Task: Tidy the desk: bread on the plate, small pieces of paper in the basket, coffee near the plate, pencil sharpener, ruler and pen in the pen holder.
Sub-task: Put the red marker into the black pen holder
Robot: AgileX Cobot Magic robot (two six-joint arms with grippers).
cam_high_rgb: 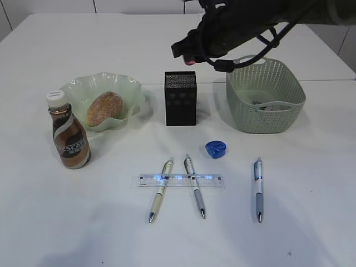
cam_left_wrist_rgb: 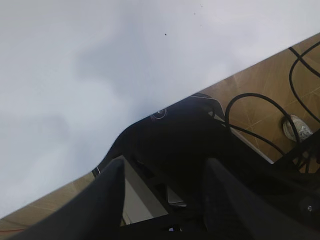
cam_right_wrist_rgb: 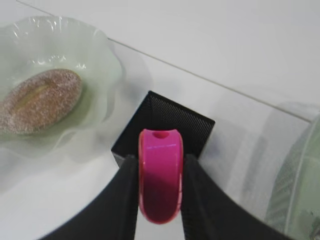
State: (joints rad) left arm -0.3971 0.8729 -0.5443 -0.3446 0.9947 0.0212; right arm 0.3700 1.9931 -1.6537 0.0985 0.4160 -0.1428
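Note:
My right gripper [cam_high_rgb: 189, 55] hangs over the black mesh pen holder [cam_high_rgb: 180, 99], shut on a pink pencil sharpener [cam_right_wrist_rgb: 160, 180] that sits above the holder's open top [cam_right_wrist_rgb: 165, 120]. A blue pencil sharpener [cam_high_rgb: 215, 148] lies on the desk [cam_high_rgb: 311, 211]. The clear ruler [cam_high_rgb: 181, 180] lies across two pens [cam_high_rgb: 160, 189] [cam_high_rgb: 194, 186]; a third pen [cam_high_rgb: 258, 189] lies to the right. The bread [cam_high_rgb: 104, 108] rests in the green plate [cam_high_rgb: 78, 89], with the coffee [cam_high_rgb: 69, 133] beside it. Small pieces of paper [cam_high_rgb: 260, 103] lie in the basket [cam_high_rgb: 266, 128]. My left gripper [cam_left_wrist_rgb: 165, 170] is open and holds nothing.
The left wrist view looks past the desk's edge at a wooden floor with black cables [cam_left_wrist_rgb: 260, 110]. In the exterior view the right arm [cam_high_rgb: 250, 22] reaches in from the upper right, above the basket's far left corner. The left arm does not show there.

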